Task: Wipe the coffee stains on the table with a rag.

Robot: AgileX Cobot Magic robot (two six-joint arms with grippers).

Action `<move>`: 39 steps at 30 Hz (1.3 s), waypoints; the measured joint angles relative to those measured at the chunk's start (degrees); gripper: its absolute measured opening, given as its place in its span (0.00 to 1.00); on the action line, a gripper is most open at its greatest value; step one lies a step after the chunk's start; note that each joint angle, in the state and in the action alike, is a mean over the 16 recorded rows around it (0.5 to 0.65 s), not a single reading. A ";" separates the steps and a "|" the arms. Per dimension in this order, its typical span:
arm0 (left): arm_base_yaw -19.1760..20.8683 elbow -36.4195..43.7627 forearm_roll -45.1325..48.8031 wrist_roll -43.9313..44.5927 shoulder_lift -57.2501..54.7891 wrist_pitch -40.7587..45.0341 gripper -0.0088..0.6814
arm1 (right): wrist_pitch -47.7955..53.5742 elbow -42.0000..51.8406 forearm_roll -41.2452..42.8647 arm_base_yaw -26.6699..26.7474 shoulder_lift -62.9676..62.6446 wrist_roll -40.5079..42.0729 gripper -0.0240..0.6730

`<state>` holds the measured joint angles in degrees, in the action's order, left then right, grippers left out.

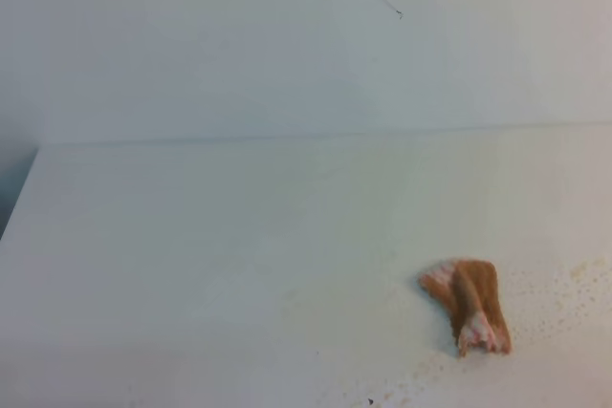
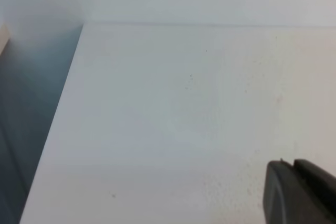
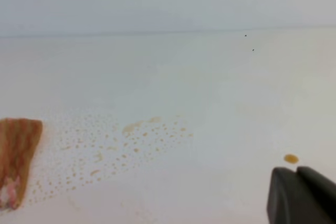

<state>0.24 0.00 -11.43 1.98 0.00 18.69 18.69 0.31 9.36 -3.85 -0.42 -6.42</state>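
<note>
The rag [image 1: 469, 315], orange-brown with pink-and-white patches, lies bunched on the white table [image 1: 191, 255] at the front right, with no gripper on it. In the right wrist view the rag [image 3: 16, 156] sits at the left edge. The coffee stains [image 3: 121, 140] are many small amber dots and short streaks spread just right of it, plus one round drop [image 3: 291, 158] farther right. In the exterior view the coffee stains [image 1: 574, 279] show as faint speckles. My right gripper [image 3: 295, 170] is shut and empty, hovering right of the stains. My left gripper [image 2: 292, 163] is shut and empty over bare table.
A plain pale wall [image 1: 287, 45] rises behind the table's far edge. The table's left edge [image 2: 58, 114] drops off to a dark gap. A few tiny dark specks [image 3: 245, 35] mark the surface far back.
</note>
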 joint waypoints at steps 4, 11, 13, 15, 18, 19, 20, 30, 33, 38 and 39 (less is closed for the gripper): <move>0.00 0.00 0.00 0.00 0.00 0.00 0.01 | 0.17 0.02 0.00 0.20 0.00 -0.29 0.03; 0.00 0.00 0.00 0.00 0.00 0.00 0.01 | 0.15 0.02 -0.55 0.20 0.00 -0.29 0.03; 0.00 0.00 0.00 0.00 0.00 0.00 0.01 | 0.15 0.02 -0.84 0.20 0.00 -0.28 0.03; 0.00 0.00 0.00 0.00 0.00 0.00 0.01 | 0.15 0.02 -1.14 0.20 0.00 -0.27 0.03; 0.00 0.00 0.00 0.00 0.00 0.00 0.01 | 0.15 0.02 -1.59 0.20 0.00 -0.25 0.03; 0.00 0.00 0.00 0.00 0.00 0.00 0.01 | 0.15 0.02 -1.72 0.20 0.00 -0.24 0.03; 0.00 0.00 0.00 0.00 0.00 0.00 0.01 | 0.15 0.02 -1.83 0.21 0.00 -0.23 0.03; 0.00 0.00 0.00 0.00 0.00 0.00 0.01 | 0.15 0.02 -2.40 2.33 0.00 -0.23 0.03; 0.00 0.00 0.00 0.00 0.00 0.00 0.01 | 0.15 0.02 -2.42 3.06 0.00 -0.23 0.03; 0.00 0.16 0.00 0.00 0.09 -0.06 0.01 | 0.15 0.02 -2.46 4.04 0.00 -0.23 0.03; 0.00 0.16 0.00 0.00 0.09 -0.06 0.01 | 0.15 0.02 -2.47 4.07 0.00 -0.23 0.03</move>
<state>0.24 0.16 -11.43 1.98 0.09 18.63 18.84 0.33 6.90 0.22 -0.42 -6.65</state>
